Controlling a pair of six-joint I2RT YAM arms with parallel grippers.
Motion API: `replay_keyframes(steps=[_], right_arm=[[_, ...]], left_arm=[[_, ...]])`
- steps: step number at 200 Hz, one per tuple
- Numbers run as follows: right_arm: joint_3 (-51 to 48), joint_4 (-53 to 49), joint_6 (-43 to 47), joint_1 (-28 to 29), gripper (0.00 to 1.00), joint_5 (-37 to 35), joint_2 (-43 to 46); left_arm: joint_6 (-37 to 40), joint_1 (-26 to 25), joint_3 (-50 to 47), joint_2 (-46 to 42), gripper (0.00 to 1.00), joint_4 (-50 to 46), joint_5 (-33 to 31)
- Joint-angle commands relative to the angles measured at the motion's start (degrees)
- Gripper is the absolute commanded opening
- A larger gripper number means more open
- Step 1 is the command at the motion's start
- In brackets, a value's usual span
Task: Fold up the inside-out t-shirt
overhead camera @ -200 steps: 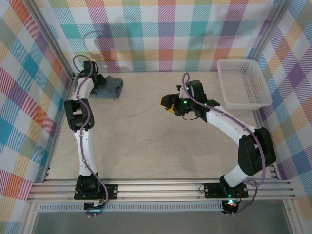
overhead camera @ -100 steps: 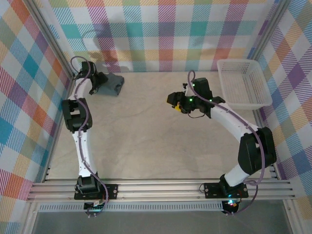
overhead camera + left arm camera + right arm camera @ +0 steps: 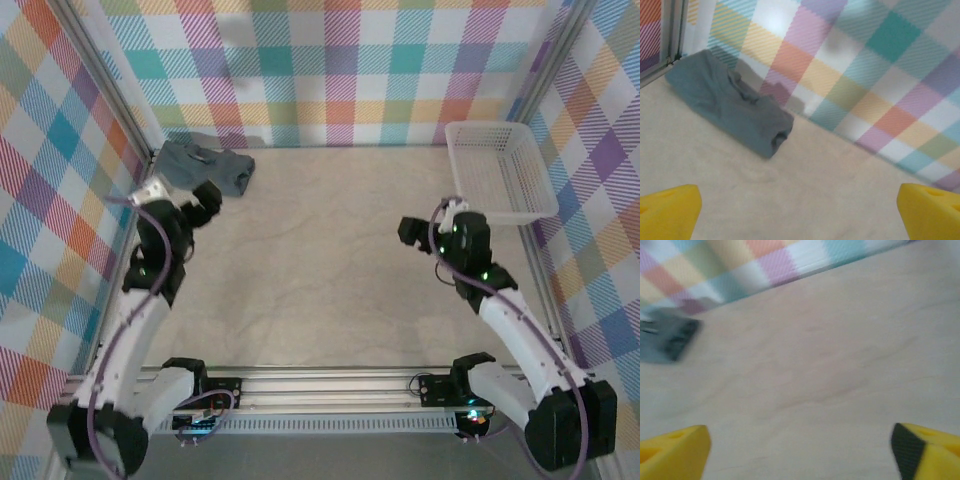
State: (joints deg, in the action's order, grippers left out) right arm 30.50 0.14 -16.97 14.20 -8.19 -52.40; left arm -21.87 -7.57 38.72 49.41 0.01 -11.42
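**Far-left corner.** The inside-out t-shirt (image 3: pixel 208 165) lies on the table (image 3: pixel 320 260) as a compact, wrinkled bundle, close against the checked wall and the frame post. Nothing grips it.

**Left gripper** (image 3: pixel 205 197). Its fingers are spread wide and empty. It is drawing back from the bundle, high above the table.
- Risk: with the cloth tight in the corner, a pinch is likely to catch several layers at once. That would drag the whole lump rather than open it.
- Risk: the wall appears to leave little room for the outer finger.

**Right gripper** (image 3: pixel 412 231). Its fingers are spread wide and empty. It is well apart from the garment and near the white basket (image 3: pixel 495 170).
- Risk: a one-armed pull may leave the fabric twisted.
- Risk: a long reach across the table may bring this arm against the left one.
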Motion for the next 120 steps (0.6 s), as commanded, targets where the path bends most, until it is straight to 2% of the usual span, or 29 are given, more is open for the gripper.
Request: replay_keyframes(steps=[1, 11, 19, 28, 39, 56, 63, 72, 82, 91, 100, 115, 120], right_arm=[[-6.84, 13.97, 15.82, -0.93, 1.0, -16.72, -2.26], [-7.53, 16.58, 19.26, -1.71, 1.0, -16.92, -6.47], [-8.15, 20.86, 20.75, -2.88, 1.0, -16.94, -10.58], [-9.89, 29.08, 19.76, -5.8, 1.0, -13.03, -15.75], [-10.91, 39.34, 17.65, -9.62, 1.0, -5.59, -21.74], [-4.92, 36.85, 15.5, -12.08, 1.0, 0.48, -28.31], [-6.14, 43.46, 15.49, -13.2, 1.0, 4.94, -32.74], [-9.03, 55.74, 15.66, -13.61, 1.0, 5.66, -37.85], [-8.55, 48.62, 14.22, -13.87, 1.0, 4.15, -34.52], [-9.06, 53.04, 14.28, -13.74, 1.0, 3.12, -36.29], [-8.55, 49.18, 13.83, -13.75, 1.0, 2.5, -34.95], [-8.61, 50.5, 14.23, -13.44, 1.0, 2.41, -35.38], [-8.41, 49.56, 14.21, -13.43, 1.0, 2.39, -35.27]], left_arm=[[9.58, -1.31, -9.88, -1.25, 1.0, 2.89, -12.44], [11.39, -1.3, -13.18, -1.43, 1.0, 5.62, -15.04], [13.54, -1.24, -16.66, -0.62, 1.0, 12.08, -15.08], [15.01, -0.99, -20.65, 1.33, 1.0, 19.01, -14.11], [16.35, -0.07, -23.18, 5.02, 1.0, 24.2, -10.29], [17.42, 2.15, -24.2, 12.14, 1.0, 32.18, -5.37], [18.1, 3.25, -24.45, 15.69, 1.0, 36.8, -3.88], [18.03, 5.17, -24.57, 20.62, 1.0, 43.29, -0.96], [17.79, 7.46, -22.68, 25.19, 1.0, 46.24, 4.58], [18.48, 7.75, -20.92, 29.52, 1.0, 48.84, 6.53], [18.79, 7.81, -18.95, 34.73, 1.0, 49.15, 7.47], [20.47, 7.06, -18.09, 41.45, 1.0, 55.69, 9.28], [20.55, 7.02, -17.17, 40.39, 1.0, 52.14, 9.61]])
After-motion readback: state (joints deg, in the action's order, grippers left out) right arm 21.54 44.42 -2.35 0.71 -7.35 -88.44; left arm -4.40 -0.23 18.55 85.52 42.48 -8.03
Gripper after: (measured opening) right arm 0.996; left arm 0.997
